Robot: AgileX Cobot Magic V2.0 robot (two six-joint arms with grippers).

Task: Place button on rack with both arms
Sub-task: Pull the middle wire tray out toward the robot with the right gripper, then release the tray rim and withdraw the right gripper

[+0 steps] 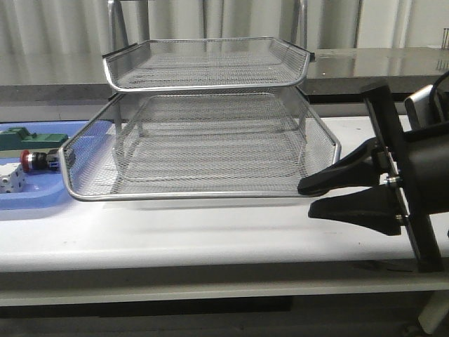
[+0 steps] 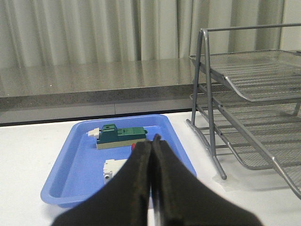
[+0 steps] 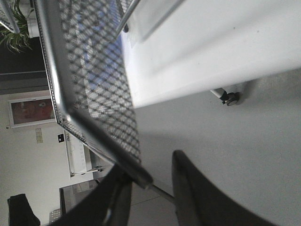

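Observation:
The button [image 1: 36, 161], red cap and black body, lies in the blue tray at the far left. In the left wrist view only a sliver of its red cap [image 2: 133, 146] shows behind the fingers. The silver wire rack [image 1: 210, 70] stands mid-table, with a lower tray [image 1: 196, 195] slid out toward the front. My left gripper [image 2: 153, 141] is shut and empty, hovering short of the blue tray; it is out of the front view. My right gripper [image 1: 311, 199] is open at the slid-out tray's front right corner. The tray's rim [image 3: 94, 141] runs between its fingers [image 3: 149, 165].
The flat blue tray [image 1: 28, 203] also holds a green block [image 1: 17, 137] and a white cube [image 1: 12, 181]; these show in the left wrist view too: green block [image 2: 120, 135], white cube [image 2: 113, 167]. The rack's frame [image 2: 207, 117] stands right of the blue tray [image 2: 66, 174].

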